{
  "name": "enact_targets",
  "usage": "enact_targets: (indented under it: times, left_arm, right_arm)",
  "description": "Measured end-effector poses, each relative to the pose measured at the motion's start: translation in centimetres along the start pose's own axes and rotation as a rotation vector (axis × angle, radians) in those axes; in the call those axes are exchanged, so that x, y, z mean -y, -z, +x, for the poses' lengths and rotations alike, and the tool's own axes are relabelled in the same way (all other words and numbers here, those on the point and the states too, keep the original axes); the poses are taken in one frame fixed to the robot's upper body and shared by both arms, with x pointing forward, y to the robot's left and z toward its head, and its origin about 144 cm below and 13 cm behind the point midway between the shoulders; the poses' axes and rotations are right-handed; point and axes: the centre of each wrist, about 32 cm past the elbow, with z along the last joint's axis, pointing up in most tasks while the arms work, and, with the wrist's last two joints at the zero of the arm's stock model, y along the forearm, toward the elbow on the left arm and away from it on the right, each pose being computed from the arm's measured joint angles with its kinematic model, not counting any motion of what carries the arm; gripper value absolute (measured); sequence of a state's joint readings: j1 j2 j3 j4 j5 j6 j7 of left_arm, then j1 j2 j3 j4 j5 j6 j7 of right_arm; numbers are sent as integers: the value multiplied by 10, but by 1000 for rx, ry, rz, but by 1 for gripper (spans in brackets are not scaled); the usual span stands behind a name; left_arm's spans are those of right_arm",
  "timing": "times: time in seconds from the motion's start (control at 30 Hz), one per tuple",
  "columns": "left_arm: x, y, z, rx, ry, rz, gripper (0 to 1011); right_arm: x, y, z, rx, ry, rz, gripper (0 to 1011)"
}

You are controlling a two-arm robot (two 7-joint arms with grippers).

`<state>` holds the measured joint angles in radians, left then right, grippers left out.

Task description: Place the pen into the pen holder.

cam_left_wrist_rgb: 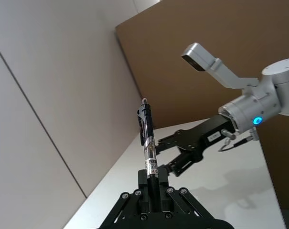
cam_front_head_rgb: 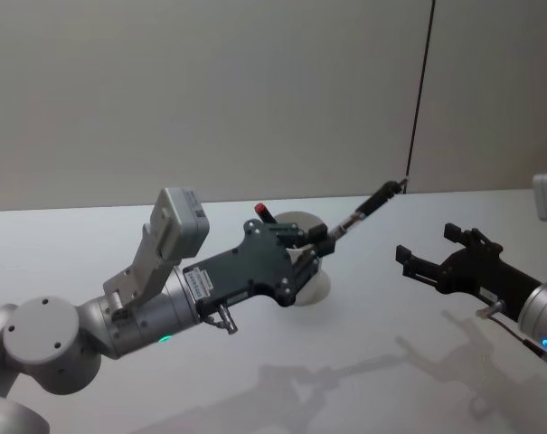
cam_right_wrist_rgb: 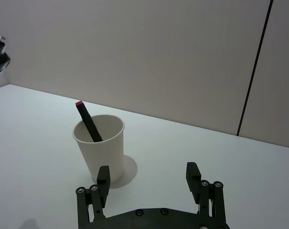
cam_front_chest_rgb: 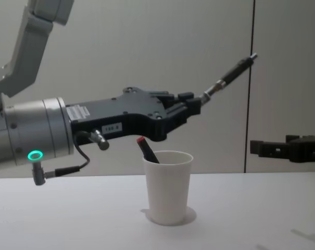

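Above the white cup (cam_front_chest_rgb: 167,194), our left claw (cam_front_chest_rgb: 195,108) pinches the pen (cam_front_chest_rgb: 228,76), tipped up and not in yet. We have to lower it in. Our right claw (cam_right_wrist_rgb: 148,175) hangs nearby, spread wide.

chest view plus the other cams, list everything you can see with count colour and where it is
pen holder: 1, white paper cup, upright on the table
pen: 1, black with a silver and clear section, clamped in the left gripper, angled up and away
red-tipped pen: 1, dark with a red end, leaning inside the pen holder
table: 1, white, under the pen holder
wall: 1, pale grey with a dark vertical seam, behind the table
brown panel: 1, brown, behind the right arm in the left wrist view
left gripper: 1, black, shut on the pen, above the pen holder
right gripper: 1, black, open and empty, hovering to the robot's right of the pen holder
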<state>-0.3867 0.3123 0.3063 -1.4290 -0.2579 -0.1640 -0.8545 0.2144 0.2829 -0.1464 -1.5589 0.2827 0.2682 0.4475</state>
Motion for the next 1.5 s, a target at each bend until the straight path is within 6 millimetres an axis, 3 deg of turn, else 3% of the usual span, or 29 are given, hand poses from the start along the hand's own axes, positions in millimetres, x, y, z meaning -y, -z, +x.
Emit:
enact_targets:
  times: [1.5]
  left_arm:
    - [4,1,-8,-30,80,16,129]
  right_arm:
    - [2,1,2,8,-17,23,1002]
